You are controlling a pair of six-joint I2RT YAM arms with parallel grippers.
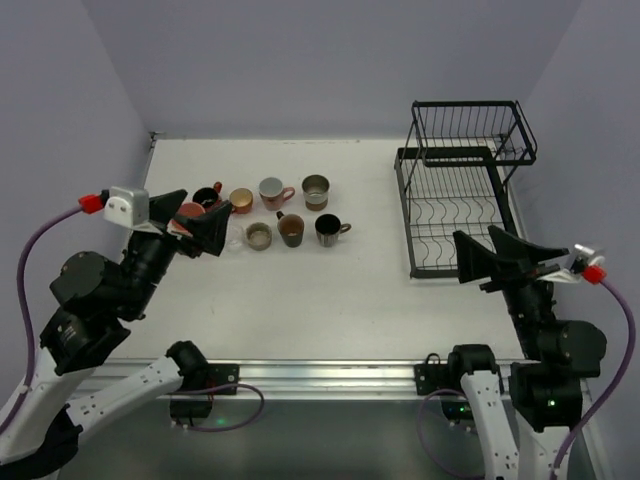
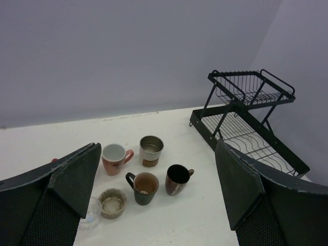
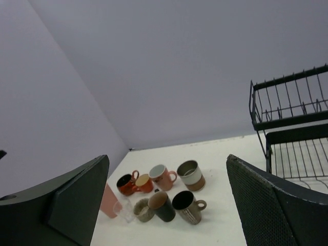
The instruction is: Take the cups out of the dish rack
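cups: small glazed ceramic cups (image 1: 272, 190) are grouped upright on the white table (image 1: 330, 300), left of centre | black wire two-tier dish rack (image 1: 455, 200) is set far right | left end effector (image 1: 192, 222): spread wide, nothing gripped, held at the group's left edge | right end effector (image 1: 492, 252): spread wide, nothing gripped, held at the rack's near edge, well apart from the cups

Mixed-coloured cups (image 1: 290, 230), clustered upright on table (image 1: 350, 290), black two-tier wire dish rack (image 1: 470, 128) well apart at right

Plain lilac walls (image 1: 300, 60), white tabletop (image 1: 330, 300), aluminium rail (image 1: 330, 372) along near edge, even light
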